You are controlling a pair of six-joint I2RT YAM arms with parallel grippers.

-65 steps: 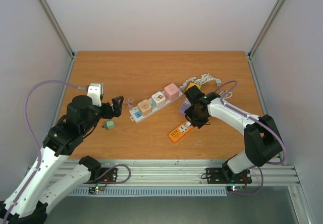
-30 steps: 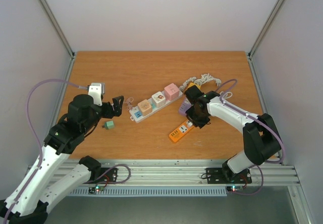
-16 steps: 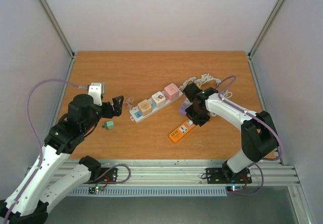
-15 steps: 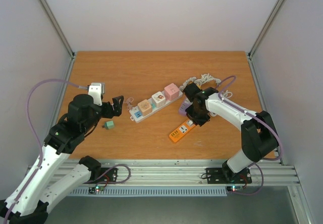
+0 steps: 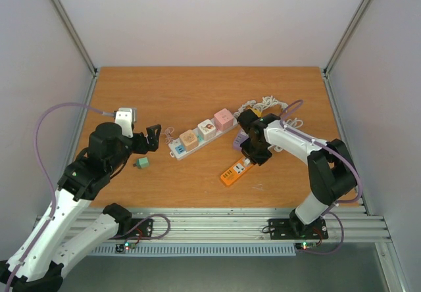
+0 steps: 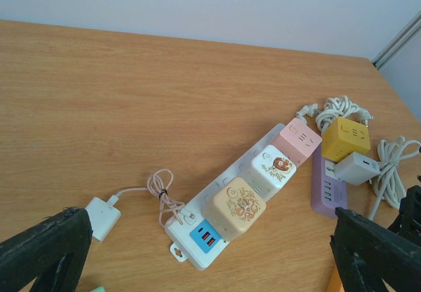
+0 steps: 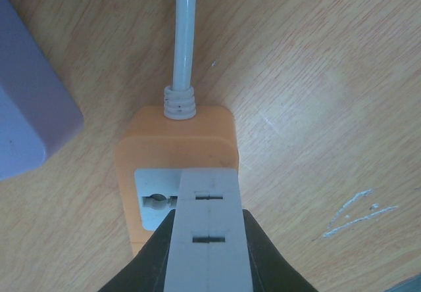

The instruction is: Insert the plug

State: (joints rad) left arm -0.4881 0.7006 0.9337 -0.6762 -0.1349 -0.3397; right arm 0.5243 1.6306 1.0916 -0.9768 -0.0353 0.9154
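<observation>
Right gripper (image 7: pixel 207 256): black fingers (image 7: pixel 148 259) clenched on white rectangular plug (image 7: pixel 207 219), one finger each side. Plug's front end overlaps white socket face of orange plastic power strip (image 7: pixel 191 137), just ahead of fingertips; whether prongs are seated, cannot tell. White round cable (image 7: pixel 184 35) leaves strip's far end, beyond fingers. Lilac power strip (image 7: pixel 26 121) left of fingers.
Left gripper (image 5: pixel 152 138): fingers spread wide, nothing between. White multi-socket strip with pastel cube adapters (image 6: pixel 247 167) lies ahead of them, apart.
</observation>
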